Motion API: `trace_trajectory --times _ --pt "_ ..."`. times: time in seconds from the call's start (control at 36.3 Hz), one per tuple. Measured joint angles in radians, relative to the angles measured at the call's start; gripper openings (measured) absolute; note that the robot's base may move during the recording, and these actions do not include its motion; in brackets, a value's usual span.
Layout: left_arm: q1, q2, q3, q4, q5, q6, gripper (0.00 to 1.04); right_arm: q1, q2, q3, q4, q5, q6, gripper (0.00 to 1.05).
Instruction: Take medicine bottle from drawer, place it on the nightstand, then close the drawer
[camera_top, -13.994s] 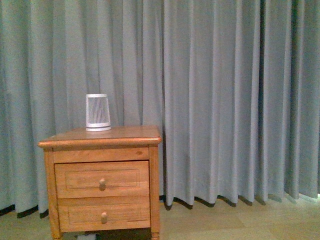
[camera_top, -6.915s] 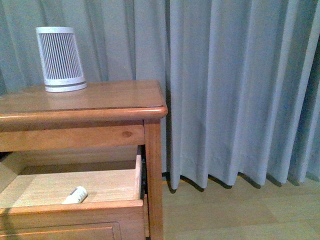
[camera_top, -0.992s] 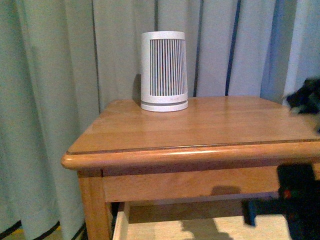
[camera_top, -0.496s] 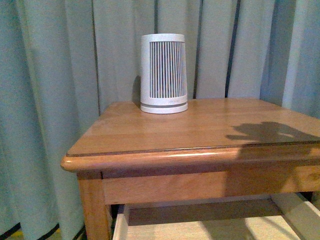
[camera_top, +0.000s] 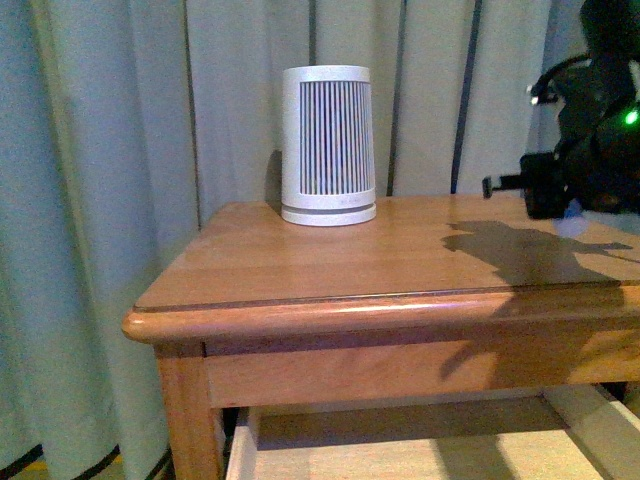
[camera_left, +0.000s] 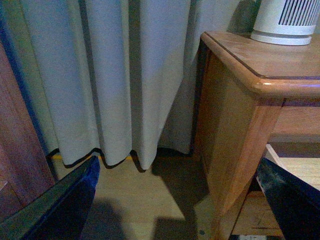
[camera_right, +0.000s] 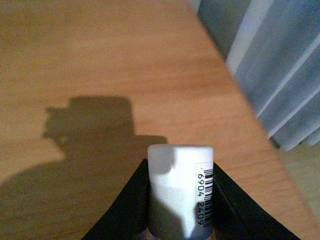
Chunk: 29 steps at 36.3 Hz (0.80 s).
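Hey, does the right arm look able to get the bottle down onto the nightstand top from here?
Probably yes. The right claw holds the bottle above bare nightstand wood; the slatted device stands well away from it.

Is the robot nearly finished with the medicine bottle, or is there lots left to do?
About halfway. Done: the drawer is pulled open and the medicine bottle is out of it. Happening now: the right gripper is shut on the bottle, holding it over the nightstand, not set down yet. Left to do: put the bottle on the wooden top, let go, then push the drawer closed.
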<state>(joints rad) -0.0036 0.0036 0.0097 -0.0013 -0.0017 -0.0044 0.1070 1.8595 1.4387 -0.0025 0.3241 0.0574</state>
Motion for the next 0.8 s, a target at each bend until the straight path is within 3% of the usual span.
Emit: trace_trajectory --times 0.33,0.58,0.74,0.8 --pt "0.000 0.000 0.000 0.000 0.000 0.000 0.98 0.035 0.094 0.123 -0.106 -0.027 0.056 0.31" --pt "0.000 0.000 0.000 0.000 0.000 0.000 0.98 0.038 0.091 0.114 -0.074 -0.025 0.046 0.66" --pt "0.000 0.000 0.000 0.000 0.000 0.000 0.98 0.048 0.008 0.046 0.047 0.021 -0.025 0.97" --pt "0.000 0.000 0.000 0.000 0.000 0.000 0.98 0.052 -0.061 0.000 0.092 0.035 -0.036 0.98"
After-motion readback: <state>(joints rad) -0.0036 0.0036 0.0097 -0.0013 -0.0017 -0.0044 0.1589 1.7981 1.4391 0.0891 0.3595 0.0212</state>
